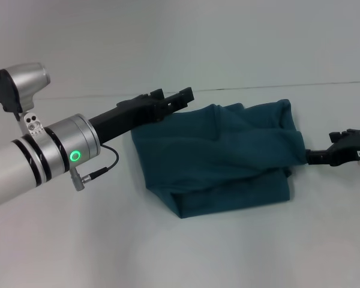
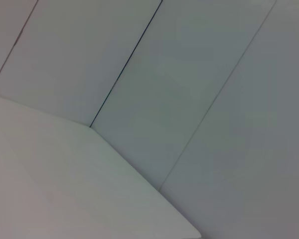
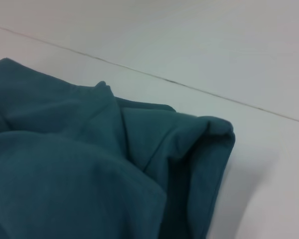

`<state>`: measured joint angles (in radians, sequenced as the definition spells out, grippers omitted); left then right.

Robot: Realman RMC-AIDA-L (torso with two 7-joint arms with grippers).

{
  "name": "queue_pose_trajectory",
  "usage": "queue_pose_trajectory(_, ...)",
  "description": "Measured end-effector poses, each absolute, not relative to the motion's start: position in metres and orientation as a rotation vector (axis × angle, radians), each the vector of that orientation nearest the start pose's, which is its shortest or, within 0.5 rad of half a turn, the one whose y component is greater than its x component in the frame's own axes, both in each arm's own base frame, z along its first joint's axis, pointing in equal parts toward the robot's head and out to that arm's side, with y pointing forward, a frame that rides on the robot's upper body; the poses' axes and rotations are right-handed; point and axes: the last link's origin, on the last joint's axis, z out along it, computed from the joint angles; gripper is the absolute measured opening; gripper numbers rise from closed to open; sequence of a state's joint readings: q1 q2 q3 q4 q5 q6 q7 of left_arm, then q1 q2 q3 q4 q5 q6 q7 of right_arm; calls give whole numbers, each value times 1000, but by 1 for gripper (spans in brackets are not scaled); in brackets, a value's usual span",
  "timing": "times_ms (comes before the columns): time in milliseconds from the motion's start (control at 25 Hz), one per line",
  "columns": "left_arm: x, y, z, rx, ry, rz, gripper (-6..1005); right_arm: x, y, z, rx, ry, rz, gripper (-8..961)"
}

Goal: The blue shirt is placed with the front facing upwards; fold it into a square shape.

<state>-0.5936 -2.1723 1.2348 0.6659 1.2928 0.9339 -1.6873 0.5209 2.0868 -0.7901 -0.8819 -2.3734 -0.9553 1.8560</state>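
At the centre of the head view, a little right of middle, the shirt [image 1: 219, 159] lies on the white table [image 1: 186, 252] as a bunched, roughly folded heap, plain teal side out, with no print or neckline showing. Its lower edge forms a doubled fold pointing toward the bottom of the frame, and thick rolled layers cross it from upper left to the right edge.

The left gripper [image 1: 179, 97] reaches in from the left side of the frame, its silver arm with a green ring light filling the lower left. Its black fingers sit at the shirt's upper left corner, raised well above the cloth; I cannot tell whether they are apart or together. The left wrist view shows only a pale table corner and panelled wall [image 2: 189, 89], no cloth.

The right gripper [image 1: 309, 157] comes in from the right edge of the head view, at mid height. Its tip meets the shirt's right end, where a rolled layer of cloth is drawn out toward it, lifted slightly off the rest. The fingers are open at that edge, though the cloth hides them. In the right wrist view the shirt [image 3: 79, 164] fills the lower left, with a folded corner at centre right against the table [image 3: 269, 169].
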Motion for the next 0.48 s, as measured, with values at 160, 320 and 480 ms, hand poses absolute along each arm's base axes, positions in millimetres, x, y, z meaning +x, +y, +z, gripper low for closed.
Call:
queue_pose_trajectory(160,-176,396,-56,-2294,-1088,-1048,871,324,387,44,-2196,902,25,917)
queue_pose_trajectory(320,-176,396,-56,-2294,-1089,-1049,871,327,382,41,-2212,912,15,917)
queue_pose_trajectory(480,-175,396,-56,-2297,-1086,-1054,871,329,379,40,-2219,914,3,917)
